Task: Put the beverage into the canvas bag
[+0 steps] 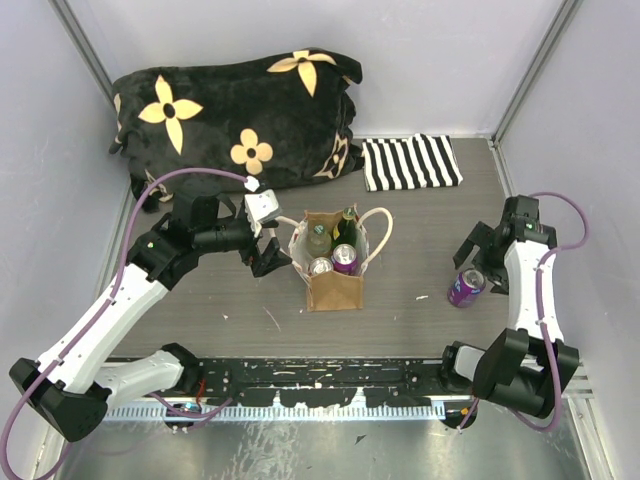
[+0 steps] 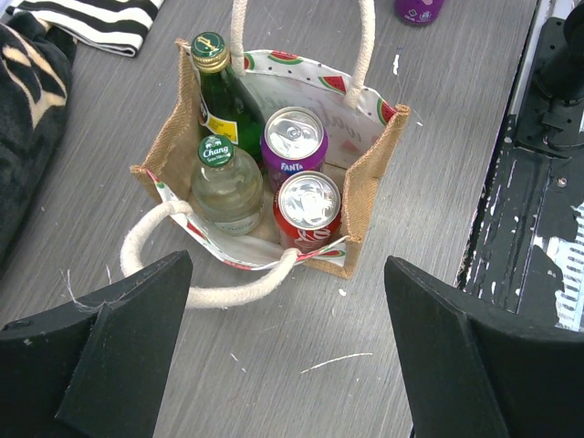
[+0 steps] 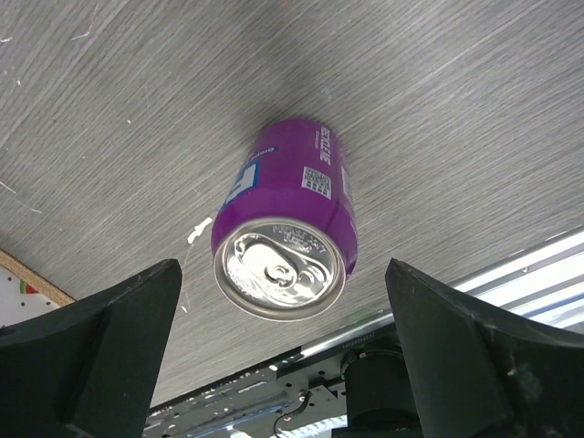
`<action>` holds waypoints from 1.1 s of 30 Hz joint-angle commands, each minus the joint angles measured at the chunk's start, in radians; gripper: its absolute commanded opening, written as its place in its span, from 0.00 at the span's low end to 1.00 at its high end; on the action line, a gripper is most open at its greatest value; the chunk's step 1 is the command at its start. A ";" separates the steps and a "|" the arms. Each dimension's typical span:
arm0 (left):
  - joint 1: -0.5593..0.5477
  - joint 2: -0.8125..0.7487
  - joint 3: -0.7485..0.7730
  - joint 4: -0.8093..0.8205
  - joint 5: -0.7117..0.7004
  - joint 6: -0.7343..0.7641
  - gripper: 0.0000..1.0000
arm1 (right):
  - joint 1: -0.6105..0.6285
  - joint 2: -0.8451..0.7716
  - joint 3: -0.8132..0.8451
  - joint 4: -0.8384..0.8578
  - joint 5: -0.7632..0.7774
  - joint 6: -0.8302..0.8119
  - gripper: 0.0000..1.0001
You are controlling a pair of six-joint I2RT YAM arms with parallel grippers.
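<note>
Right of centre on the grey surface (image 1: pixel 420 215), the purple beverage can (image 1: pixel 466 288) (image 3: pixel 287 219) sits outside the canvas bag (image 1: pixel 333 290) (image 2: pixel 370 196), well apart from it. Right fingers (image 1: pixel 470 250) are spread wide around the can, one either side, not touching, holding nothing. The bag stands upright mid-surface with a green bottle (image 2: pixel 224 100), clear bottle (image 2: pixel 224 187), Fanta can (image 2: pixel 294 137) and red can (image 2: pixel 308 205) inside. Left fingers (image 1: pixel 268 258) are wide apart, empty, just beside the bag's left side.

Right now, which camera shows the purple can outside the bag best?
Right wrist: the purple can fills mid-frame, lid and label sharp. Top external shows it small, on the right side; left wrist catches only a sliver at its top border.
</note>
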 commanded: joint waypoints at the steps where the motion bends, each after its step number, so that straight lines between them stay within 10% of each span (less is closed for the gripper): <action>1: -0.003 -0.006 -0.005 0.023 0.012 0.012 0.94 | -0.006 -0.035 -0.028 0.038 -0.020 -0.005 1.00; 21: -0.005 -0.006 -0.011 0.014 0.008 0.026 0.94 | -0.006 0.010 -0.060 0.067 -0.012 -0.011 0.75; 33: -0.004 -0.019 -0.033 0.010 -0.005 0.037 0.94 | -0.006 0.038 -0.071 0.045 -0.072 -0.040 0.94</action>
